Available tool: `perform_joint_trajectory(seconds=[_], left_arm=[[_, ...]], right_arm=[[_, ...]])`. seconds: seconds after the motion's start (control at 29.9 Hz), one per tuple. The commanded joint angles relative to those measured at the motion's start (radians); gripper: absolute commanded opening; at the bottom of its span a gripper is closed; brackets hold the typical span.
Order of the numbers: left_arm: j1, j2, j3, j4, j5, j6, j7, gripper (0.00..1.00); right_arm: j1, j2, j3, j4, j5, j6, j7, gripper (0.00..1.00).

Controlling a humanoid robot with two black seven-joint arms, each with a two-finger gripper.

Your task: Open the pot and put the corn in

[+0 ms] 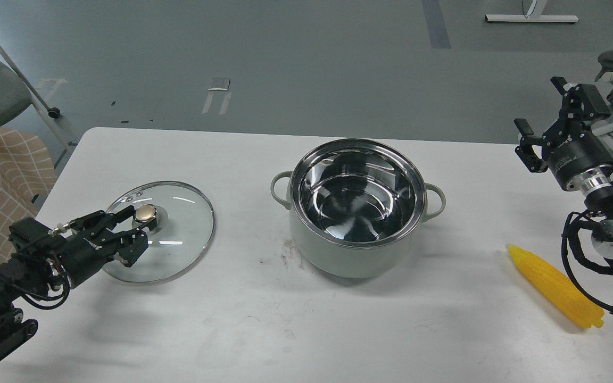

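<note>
The pot (358, 213) stands uncovered in the middle of the table, its shiny steel inside empty. The glass lid (179, 234) with its gold knob (145, 213) lies flat on the table to the pot's left. My left gripper (141, 219) reaches in from the lower left, its fingers opening around the knob. The corn (554, 284) lies on the table at the right, pointed end toward the pot. My right gripper (540, 106) is open and empty, raised above the table's far right edge, behind the corn.
The white table (285, 319) has scuff marks in front of the pot. A chair and a checked cloth (3, 175) stand off the left edge. My right arm's cables (578, 271) hang close to the corn's thick end.
</note>
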Motion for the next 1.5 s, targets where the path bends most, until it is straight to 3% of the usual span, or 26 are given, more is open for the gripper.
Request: perform_joint_trajectory(seconds=[0.0,0.1,0.23,0.43,0.57,0.67,0.97,1.14,1.27,1.47], left_arm=[[-0.013,0.014,-0.007,-0.018,-0.042,0.015,0.000,0.83],[-0.047,0.069,-0.018,-0.060,-0.147,0.007,0.000,0.95],[-0.136,0.132,-0.016,-0.119,-0.287,-0.031,0.000,0.96],[-0.297,0.199,-0.039,-0.200,-0.676,-0.311,0.000,0.96],[-0.397,0.201,-0.099,-0.209,-1.069,-0.601,0.000,0.96],[-0.431,0.190,-0.119,-0.218,-1.221,-0.707,0.000,0.96],[-0.492,0.065,-0.151,-0.249,-1.332,-0.721,0.000,0.97],[-0.498,0.009,-0.151,-0.249,-1.332,-0.721,0.000,0.97],[-0.509,-0.011,-0.151,-0.249,-1.332,-0.721,0.000,0.97],[-0.512,-0.011,-0.151,-0.252,-1.332,-0.721,0.000,0.97]], right_arm=[[0.001,-0.001,0.000,0.000,0.000,0.000,0.000,1.00],[0.003,-0.011,0.002,0.003,0.000,0.000,0.000,1.00],[0.017,-0.034,0.003,0.032,-0.005,0.002,0.000,1.00],[0.069,-0.149,-0.005,0.104,-0.080,0.003,0.000,1.00],[0.106,-0.295,-0.029,0.193,-0.211,0.003,0.000,1.00],[0.135,-0.373,-0.075,0.238,-0.322,0.003,0.000,1.00],[0.147,-0.703,-0.215,0.486,-0.855,0.000,0.000,1.00],[0.108,-0.810,-0.267,0.571,-1.142,-0.061,0.000,1.00],[0.049,-0.834,-0.324,0.584,-1.360,-0.147,0.000,1.00],[0.005,-0.765,-0.385,0.566,-1.453,-0.187,0.000,1.00]])
